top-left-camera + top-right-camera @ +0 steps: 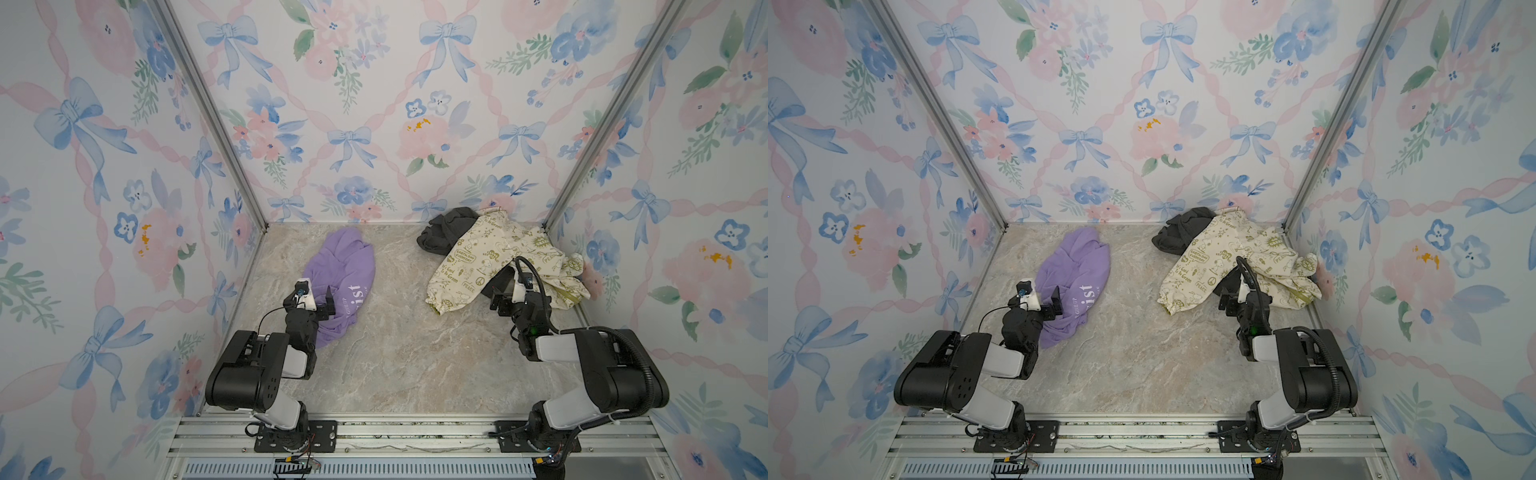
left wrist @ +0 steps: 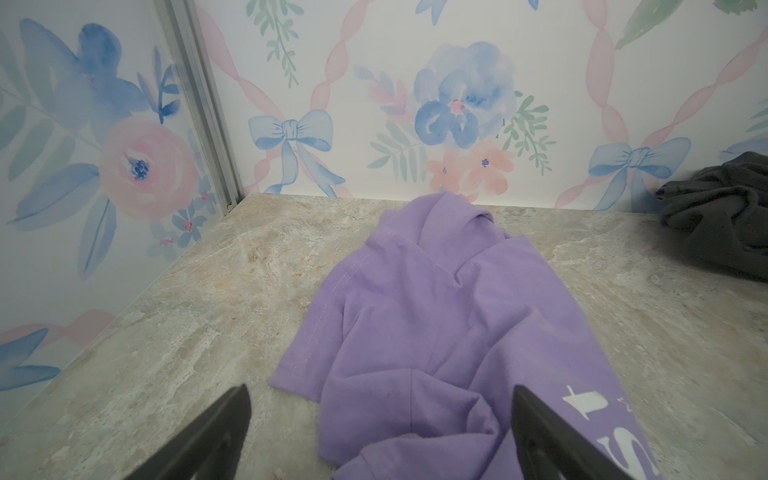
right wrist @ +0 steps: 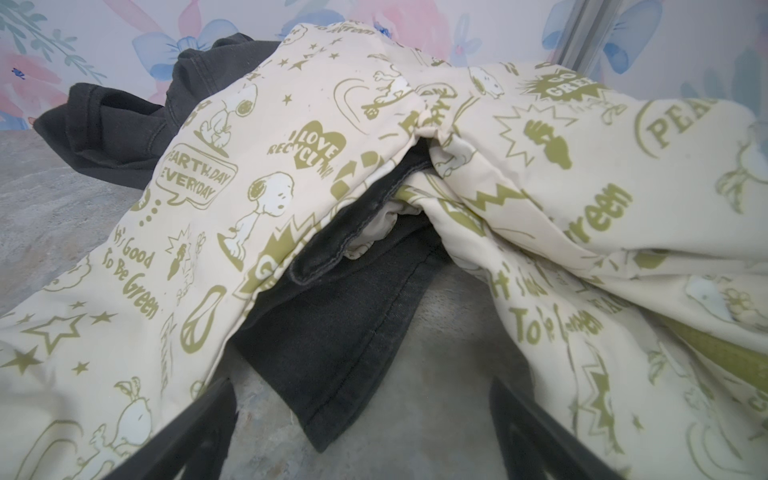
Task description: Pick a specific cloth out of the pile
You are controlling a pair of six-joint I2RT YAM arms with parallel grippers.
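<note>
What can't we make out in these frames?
- cloth lettering: folds hide most of it in both top views; the left wrist view's edge cuts it.
- dark garment: cream garment covers its middle, right wrist view.
- left gripper: mostly out of frame in the left wrist view; contact with the cloth unclear.

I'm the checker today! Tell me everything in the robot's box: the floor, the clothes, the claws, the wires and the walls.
Surface: marbled tabletop, no spills seen.
Job's things: lavender shirt with white lettering, crumpled, lying alone on the left; pile at back right, cream doodle-print garment draped over dark grey garment.
Clutter: nothing seen.
Grippers: left gripper open over the shirt's near end; right gripper open at the pile's near edge; both hold nothing.
Cables: black ribbed hose on the right arm; thin black wire on the left arm.
Surroundings: floral bow wallpaper; metal rails in front.
</note>
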